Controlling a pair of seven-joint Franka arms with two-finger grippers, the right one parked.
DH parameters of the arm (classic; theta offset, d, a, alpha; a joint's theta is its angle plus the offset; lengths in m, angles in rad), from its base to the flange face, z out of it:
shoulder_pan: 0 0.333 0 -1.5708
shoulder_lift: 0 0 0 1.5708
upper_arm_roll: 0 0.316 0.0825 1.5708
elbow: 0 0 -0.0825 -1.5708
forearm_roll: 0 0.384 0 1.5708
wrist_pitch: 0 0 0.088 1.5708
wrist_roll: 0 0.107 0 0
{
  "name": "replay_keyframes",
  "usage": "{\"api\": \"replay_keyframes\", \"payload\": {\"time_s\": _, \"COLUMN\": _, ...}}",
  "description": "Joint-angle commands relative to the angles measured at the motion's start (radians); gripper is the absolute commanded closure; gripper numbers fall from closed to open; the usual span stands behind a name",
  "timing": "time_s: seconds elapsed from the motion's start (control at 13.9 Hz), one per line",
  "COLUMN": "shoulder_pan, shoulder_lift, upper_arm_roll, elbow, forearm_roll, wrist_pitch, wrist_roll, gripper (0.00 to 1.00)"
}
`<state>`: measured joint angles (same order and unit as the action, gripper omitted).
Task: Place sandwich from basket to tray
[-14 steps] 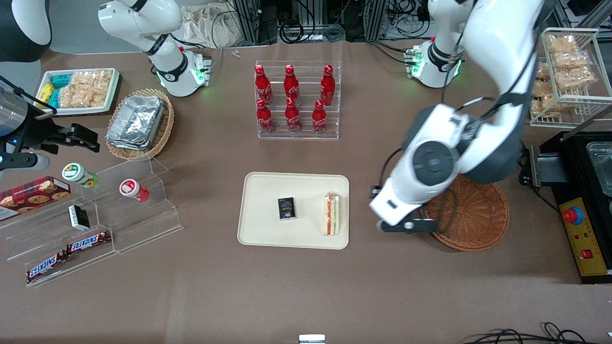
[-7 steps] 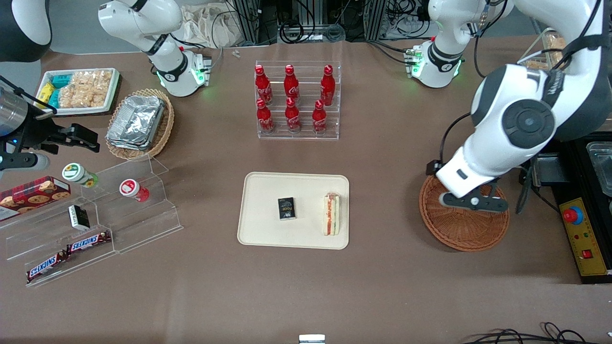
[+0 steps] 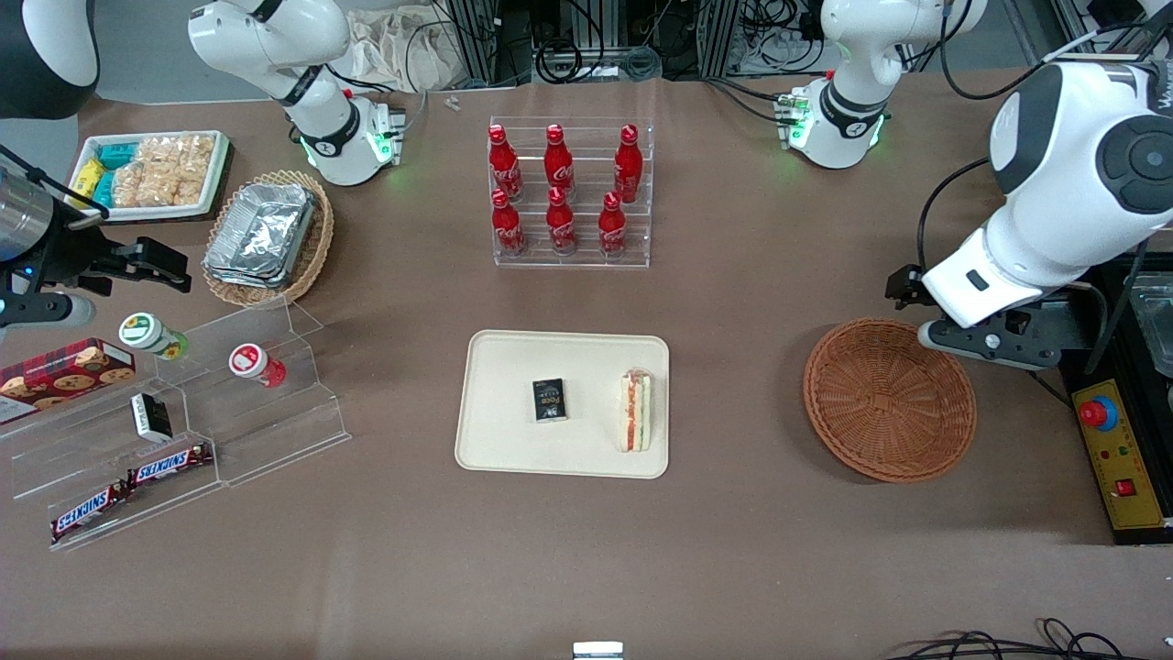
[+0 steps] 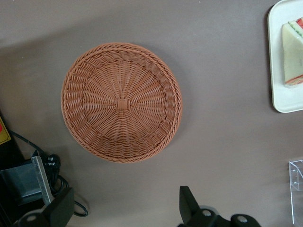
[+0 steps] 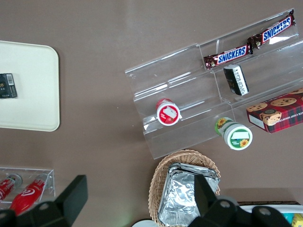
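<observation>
The sandwich [image 3: 635, 411] lies on the cream tray [image 3: 504, 367] near its edge toward the working arm's end, beside a small black box [image 3: 549, 401]. The round reddish-brown basket [image 3: 887, 399] stands with nothing in it. My left gripper [image 3: 971, 341] hangs above the table just past the basket's rim, toward the working arm's end, and a little farther from the front camera. In the left wrist view the gripper [image 4: 124, 210] is open with only bare table between its fingertips [image 4: 185, 201]. That view looks down on the basket [image 4: 121, 101], the tray's [image 4: 279, 99] corner and the sandwich [image 4: 293, 54].
A black control box with a red button [image 3: 1100, 414] sits close beside the gripper at the table's end. A rack of cola bottles [image 3: 570, 192] stands farther back. An acrylic shelf [image 3: 229, 403], a tan basket of foil containers [image 3: 266, 236] and a white snack tray [image 3: 151, 172] lie toward the parked arm's end.
The left arm has swung from beside the tray, across the basket, out to the working arm's end. The sandwich stays on the tray and the basket is uncovered.
</observation>
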<state>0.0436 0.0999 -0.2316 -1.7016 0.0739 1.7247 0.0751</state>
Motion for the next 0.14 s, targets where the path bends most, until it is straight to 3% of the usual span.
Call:
{"api": "replay_keyframes", "payload": {"time_s": 0.0, "shoulder_pan": -0.008, "shoulder_lift": 0.099, "upper_arm_roll": -0.005, "elbow": 0.157, "forearm_roll": -0.003, "wrist_pitch": -0.071, "wrist_roll": 0.02, "gripper": 0.0}}
{"api": "replay_keyframes", "payload": {"time_s": 0.07, "shoulder_pan": -0.008, "shoulder_lift": 0.112, "upper_arm_roll": -0.005, "elbow": 0.18, "forearm_roll": -0.006, "wrist_pitch": -0.071, "wrist_roll": 0.014, "gripper": 0.0}}
